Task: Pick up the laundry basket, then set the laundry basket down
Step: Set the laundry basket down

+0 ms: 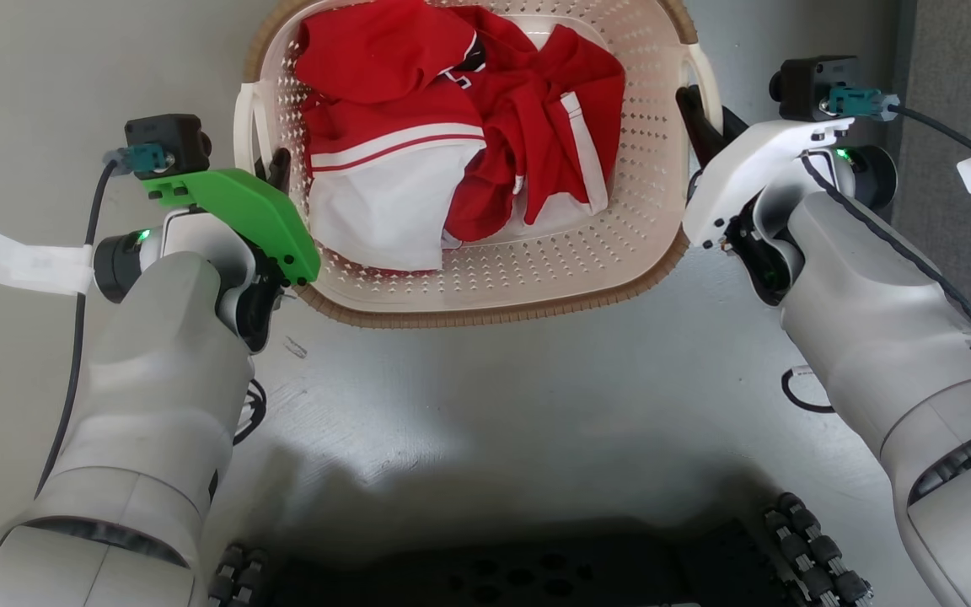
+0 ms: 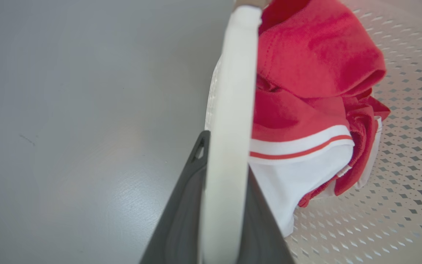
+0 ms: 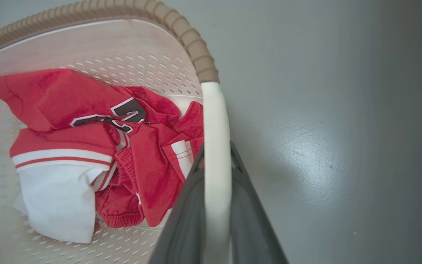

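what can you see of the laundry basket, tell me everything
The laundry basket is a rounded-rectangular tub of cream plastic, its walls perforated, with a brown woven-look rim and a white handle on each side. It is upright above the grey floor; whether it is lifted cannot be told. Red and white clothes lie crumpled inside. The left gripper clamps the left handle, the right gripper the right handle.
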You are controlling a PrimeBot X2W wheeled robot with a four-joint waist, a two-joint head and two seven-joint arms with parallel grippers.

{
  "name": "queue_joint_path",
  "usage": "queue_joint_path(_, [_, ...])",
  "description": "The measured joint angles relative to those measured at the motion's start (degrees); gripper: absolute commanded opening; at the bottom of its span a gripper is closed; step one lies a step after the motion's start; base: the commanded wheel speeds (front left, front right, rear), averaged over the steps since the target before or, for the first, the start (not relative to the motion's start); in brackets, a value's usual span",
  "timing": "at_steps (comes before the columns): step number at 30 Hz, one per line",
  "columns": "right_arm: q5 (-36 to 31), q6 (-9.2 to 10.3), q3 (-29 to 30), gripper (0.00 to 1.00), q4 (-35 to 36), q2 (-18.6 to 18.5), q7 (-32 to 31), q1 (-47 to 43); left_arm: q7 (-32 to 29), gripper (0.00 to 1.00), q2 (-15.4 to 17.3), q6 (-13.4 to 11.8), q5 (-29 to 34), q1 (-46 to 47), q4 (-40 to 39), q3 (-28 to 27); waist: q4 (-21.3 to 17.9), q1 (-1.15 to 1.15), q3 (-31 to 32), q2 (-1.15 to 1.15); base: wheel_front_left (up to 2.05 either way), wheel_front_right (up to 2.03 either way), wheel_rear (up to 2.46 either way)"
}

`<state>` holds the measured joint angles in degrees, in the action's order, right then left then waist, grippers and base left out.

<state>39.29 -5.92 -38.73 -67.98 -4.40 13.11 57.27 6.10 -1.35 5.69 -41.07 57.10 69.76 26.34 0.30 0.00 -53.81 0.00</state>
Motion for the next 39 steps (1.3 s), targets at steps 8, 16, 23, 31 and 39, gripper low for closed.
queue_joint_path(8, [0.00,-0.04,0.15,0.00,-0.10,0.08,0.55,0.80,0.01,0.00,0.00,0.41,-0.01,0.41,0.36,-0.08,0.06,0.00,-0.45,0.00,0.00,0.00,0.00])
queue_joint_path(16, [0.00,-0.12,-0.23,1.00,-0.45,-0.02,0.71,0.96,-1.11,1.00,0.45,0.69,-0.18,0.93,1.26,0.08,0.04,0.00,-0.38,0.00,0.00,0.00,0.00])
queue_joint_path(23, [-0.04,-0.60,-0.80,1.00,-1.04,-1.02,0.70,0.88,-0.65,1.00,1.29,0.93,-0.49,1.01,1.49,0.13,0.38,0.00,-0.15,0.00,0.00,0.00,0.00])
queue_joint_path(31, [-0.01,-0.65,-0.82,1.00,-1.15,-1.14,0.71,0.33,0.76,1.00,1.32,1.36,-1.14,1.02,1.09,0.10,0.93,0.00,0.88,0.00,0.00,0.00,0.00])
queue_joint_path(39, [0.11,-1.14,-0.69,1.00,-1.08,-1.26,0.75,-0.56,1.63,1.00,1.58,1.38,-1.63,0.50,1.11,0.62,1.12,0.00,2.95,0.00,0.00,0.00,0.00])
